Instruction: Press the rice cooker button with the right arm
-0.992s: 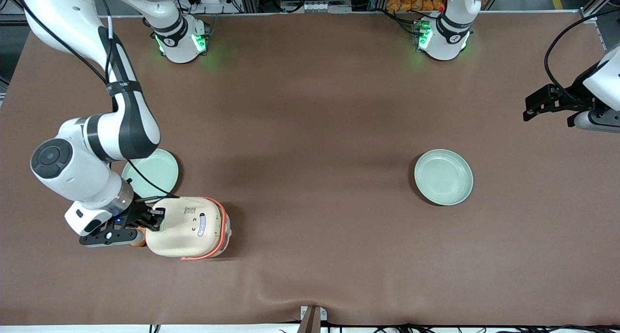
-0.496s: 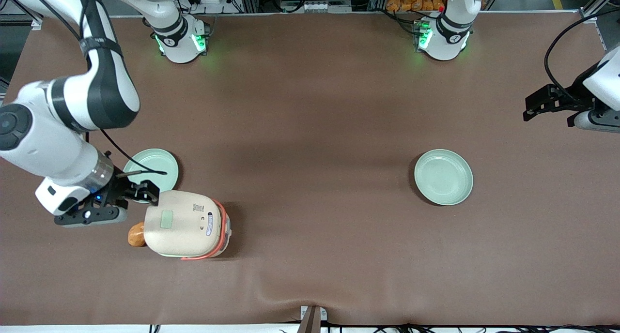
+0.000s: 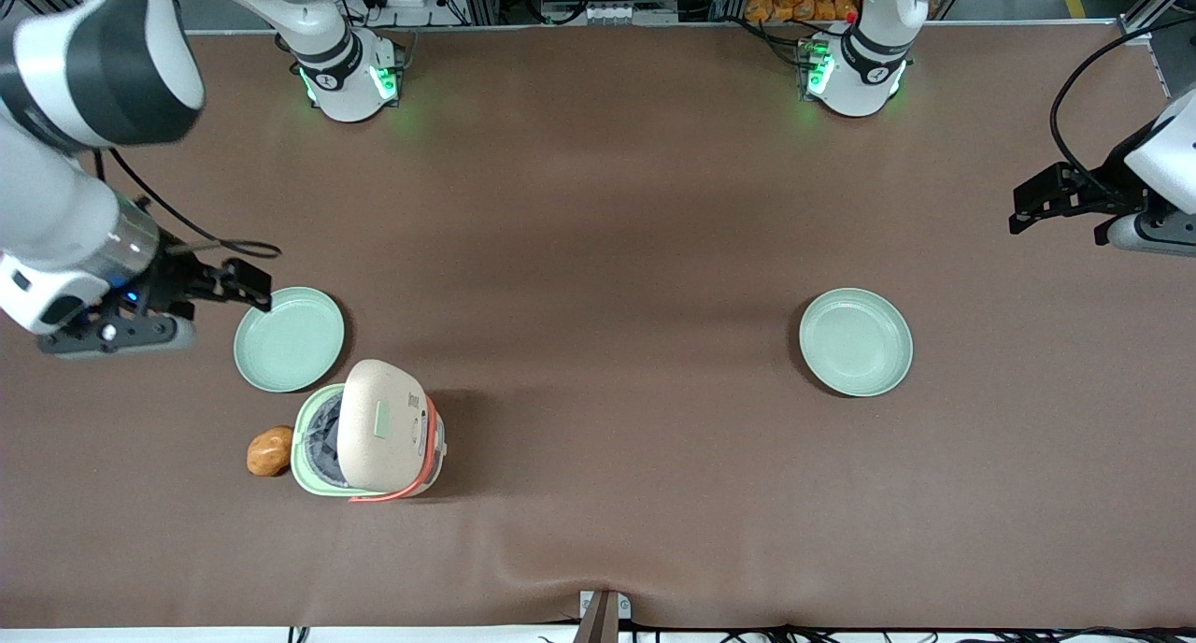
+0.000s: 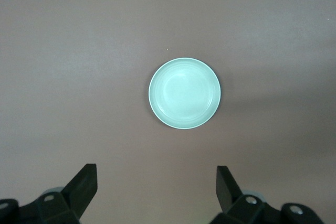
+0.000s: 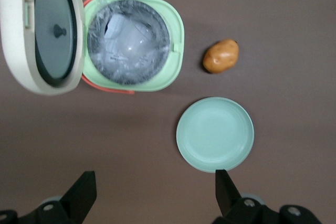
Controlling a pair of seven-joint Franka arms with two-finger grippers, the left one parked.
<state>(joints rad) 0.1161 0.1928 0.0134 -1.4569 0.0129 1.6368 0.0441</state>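
Brown worktop (image 3: 607,250) is carrying the rice cooker (image 3: 369,433), lid standing open, button (image 3: 384,421) facing up. Right arm's fingers (image 3: 245,286) are hanging spread and empty above a plate (image 3: 288,339), the cooker lying nearer the front camera.

Brown tabletop (image 3: 598,250). Two pale green plates: one plate (image 3: 289,339) toward working arm's end, other plate (image 3: 855,341) toward parked arm's end. Potato (image 3: 269,450) lies near first plate, nearer the front camera.
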